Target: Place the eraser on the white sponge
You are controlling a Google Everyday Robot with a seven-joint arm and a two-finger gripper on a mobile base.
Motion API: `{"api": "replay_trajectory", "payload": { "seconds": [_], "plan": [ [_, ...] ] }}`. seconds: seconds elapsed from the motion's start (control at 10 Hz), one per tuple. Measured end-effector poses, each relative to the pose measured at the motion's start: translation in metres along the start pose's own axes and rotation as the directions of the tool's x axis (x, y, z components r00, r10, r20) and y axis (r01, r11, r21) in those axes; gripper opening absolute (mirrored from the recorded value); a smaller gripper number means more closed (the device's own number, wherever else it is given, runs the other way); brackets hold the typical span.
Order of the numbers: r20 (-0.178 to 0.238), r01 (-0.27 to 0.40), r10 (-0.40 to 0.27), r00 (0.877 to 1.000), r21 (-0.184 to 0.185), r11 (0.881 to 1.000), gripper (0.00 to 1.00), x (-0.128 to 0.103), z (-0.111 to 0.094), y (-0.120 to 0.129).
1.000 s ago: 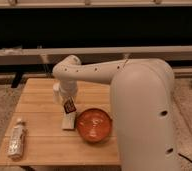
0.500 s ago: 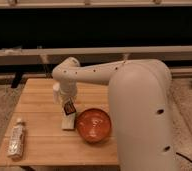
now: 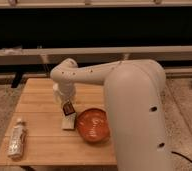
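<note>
The eraser (image 3: 68, 108), a small dark block with an orange-red stripe, hangs tilted under my gripper (image 3: 67, 104). The gripper is at the end of the white arm, over the middle of the wooden table (image 3: 39, 107). It is shut on the eraser and holds it just above the white sponge (image 3: 68, 123). The sponge is a small cream pad lying flat on the table, directly below the eraser and left of the orange bowl. The arm hides the gripper's upper part.
An orange bowl (image 3: 92, 125) stands right of the sponge, close to it. A clear labelled bottle (image 3: 16, 139) lies at the table's front left. A white upright cylinder (image 3: 57, 93) stands behind the gripper, partly hidden. The arm's big white body covers the table's right side.
The gripper with the eraser has come down slightly toward the white sponge. The sponge, bowl and bottle have not moved.
</note>
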State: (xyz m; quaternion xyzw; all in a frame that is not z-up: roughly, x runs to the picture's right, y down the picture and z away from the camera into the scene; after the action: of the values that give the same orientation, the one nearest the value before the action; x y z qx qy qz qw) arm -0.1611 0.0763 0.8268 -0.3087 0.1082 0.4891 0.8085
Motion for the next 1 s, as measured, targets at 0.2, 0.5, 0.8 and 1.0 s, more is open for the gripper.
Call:
{"api": "replay_trajectory", "payload": {
  "seconds": [0.2, 0.5, 0.8, 1.0],
  "plan": [
    [-0.001, 0.009, -0.009, 1.0, -0.006, 1.0, 0.0, -0.009, 0.005, 0.01],
    [-0.009, 0.007, -0.007, 1.0, 0.002, 1.0, 0.0, -0.008, 0.01, 0.004],
    [-0.01, 0.013, -0.013, 1.0, -0.002, 1.0, 0.0, -0.013, 0.014, 0.01],
    [-0.015, 0.01, -0.01, 1.0, 0.001, 1.0, 0.0, -0.013, 0.017, 0.007]
  ]
}}
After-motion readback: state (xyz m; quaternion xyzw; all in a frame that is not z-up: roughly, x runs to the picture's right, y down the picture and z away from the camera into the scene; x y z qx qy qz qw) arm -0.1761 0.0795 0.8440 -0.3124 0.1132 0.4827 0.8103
